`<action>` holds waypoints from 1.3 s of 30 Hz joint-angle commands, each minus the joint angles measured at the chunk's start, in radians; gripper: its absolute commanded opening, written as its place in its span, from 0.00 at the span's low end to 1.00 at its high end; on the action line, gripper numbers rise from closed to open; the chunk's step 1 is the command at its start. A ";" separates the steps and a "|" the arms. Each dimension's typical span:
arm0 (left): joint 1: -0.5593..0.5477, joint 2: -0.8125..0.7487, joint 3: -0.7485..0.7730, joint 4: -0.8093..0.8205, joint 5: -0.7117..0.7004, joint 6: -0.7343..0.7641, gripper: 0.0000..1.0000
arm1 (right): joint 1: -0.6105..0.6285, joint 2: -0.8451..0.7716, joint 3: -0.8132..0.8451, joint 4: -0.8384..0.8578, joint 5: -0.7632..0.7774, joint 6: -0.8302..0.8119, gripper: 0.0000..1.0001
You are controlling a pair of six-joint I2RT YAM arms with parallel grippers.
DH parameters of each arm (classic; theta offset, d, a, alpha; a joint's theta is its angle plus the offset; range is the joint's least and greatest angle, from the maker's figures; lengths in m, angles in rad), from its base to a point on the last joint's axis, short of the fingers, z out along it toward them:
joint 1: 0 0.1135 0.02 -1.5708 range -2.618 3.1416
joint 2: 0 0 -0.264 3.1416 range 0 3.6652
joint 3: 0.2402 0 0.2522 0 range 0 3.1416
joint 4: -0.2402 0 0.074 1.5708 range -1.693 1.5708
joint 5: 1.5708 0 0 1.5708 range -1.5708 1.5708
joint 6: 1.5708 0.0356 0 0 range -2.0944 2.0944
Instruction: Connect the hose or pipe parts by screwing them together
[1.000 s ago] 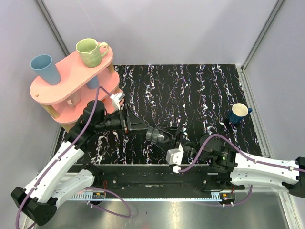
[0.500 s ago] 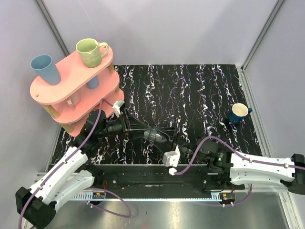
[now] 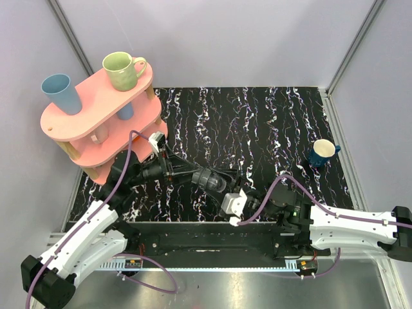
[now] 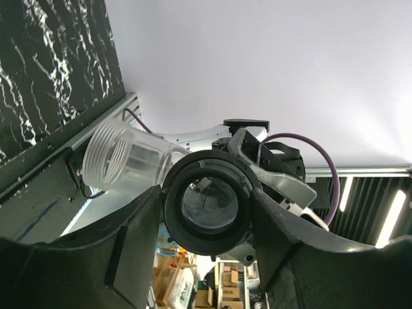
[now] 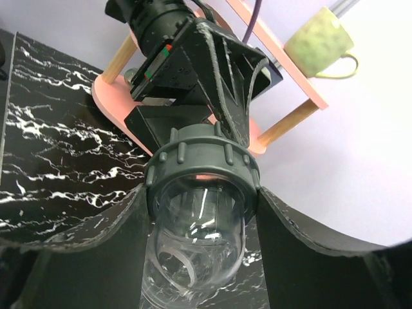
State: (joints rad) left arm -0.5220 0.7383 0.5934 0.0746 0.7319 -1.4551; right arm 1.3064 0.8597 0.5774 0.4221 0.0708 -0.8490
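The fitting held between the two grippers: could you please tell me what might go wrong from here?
The dark collar and clear fitting hang above the table, so a slip by the left gripper or right gripper while twisting could drop them. Any tilt between the two parts could cross the threads.

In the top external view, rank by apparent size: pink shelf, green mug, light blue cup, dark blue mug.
Pink shelf
Green mug and light blue cup: look alike, unranked
Dark blue mug, though it sits lower, farther from the camera
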 commanded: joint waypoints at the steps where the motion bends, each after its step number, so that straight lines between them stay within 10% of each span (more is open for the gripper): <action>1: -0.007 -0.028 0.006 0.217 0.018 0.010 0.33 | -0.002 0.036 0.081 0.064 0.046 0.207 0.00; 30: -0.087 -0.088 -0.227 0.702 0.024 0.722 0.20 | -0.277 0.041 0.021 0.224 -0.226 1.202 0.00; 33: -0.087 -0.091 -0.216 0.634 0.038 0.788 0.31 | -0.280 0.022 -0.005 0.257 -0.246 1.234 0.00; 37: -0.087 -0.109 -0.152 0.515 0.029 0.805 0.80 | -0.280 -0.030 -0.028 0.213 -0.229 1.188 0.00; 39: -0.087 -0.125 -0.098 0.310 -0.011 0.852 0.86 | -0.280 -0.053 -0.031 0.155 -0.210 1.122 0.00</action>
State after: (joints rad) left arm -0.6006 0.6407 0.3862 0.6258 0.7086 -0.7265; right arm 1.0405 0.8654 0.5430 0.5594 -0.1967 0.3210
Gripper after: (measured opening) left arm 0.797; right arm 0.642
